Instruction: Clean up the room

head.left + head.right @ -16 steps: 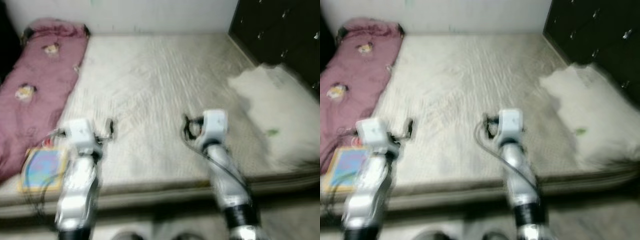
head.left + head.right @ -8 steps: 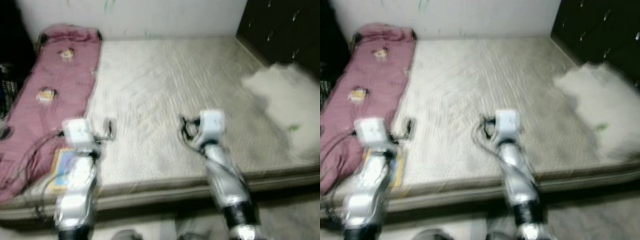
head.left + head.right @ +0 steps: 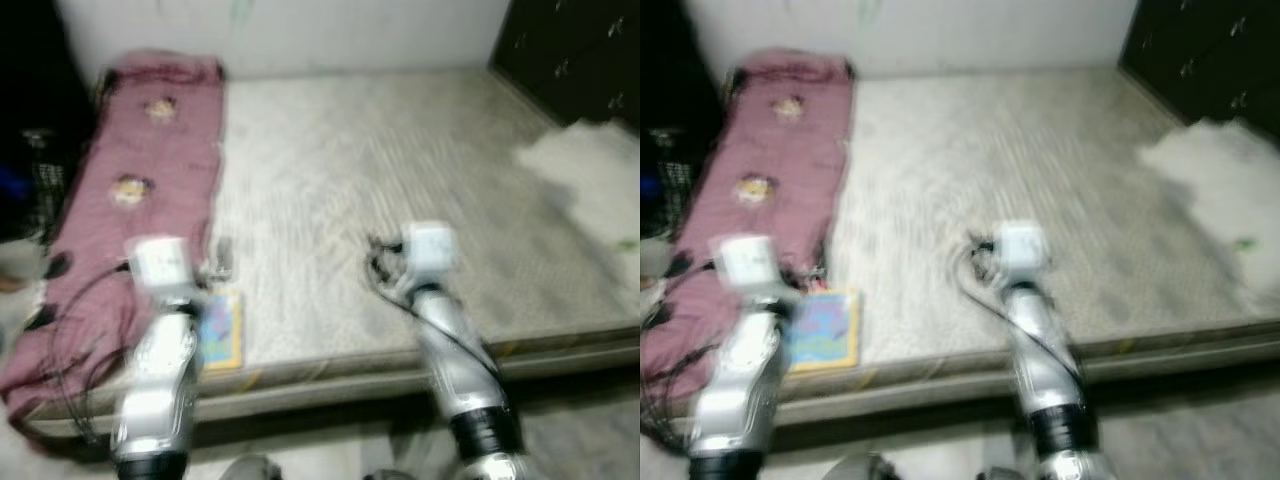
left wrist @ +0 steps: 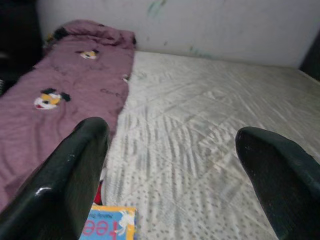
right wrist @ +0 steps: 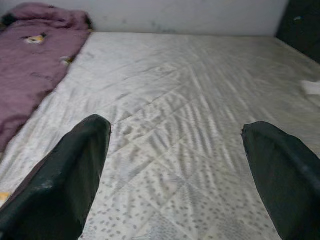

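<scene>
Both jaws (image 4: 170, 165) (image 5: 175, 170) apart; may snag maroon quilted blanket (image 3: 770, 180) reaching colourful flat book (image 3: 824, 328) at mattress (image 3: 1040, 200) near-left edge.

1. The right gripper (image 5: 175, 165) hangs over the mattress (image 5: 185, 100), its two black fingers (image 5: 75, 175) spread wide apart with nothing between them.
2. The mattress is pale and quilted, speckled with small grey dots.
3. A purple blanket (image 5: 35, 65) with a cartoon patch lies along one side of the mattress, bunched up at the far end by the white wall (image 5: 190, 15).
4. A dark piece of furniture (image 5: 302, 25) stands at the opposite far corner.
</scene>
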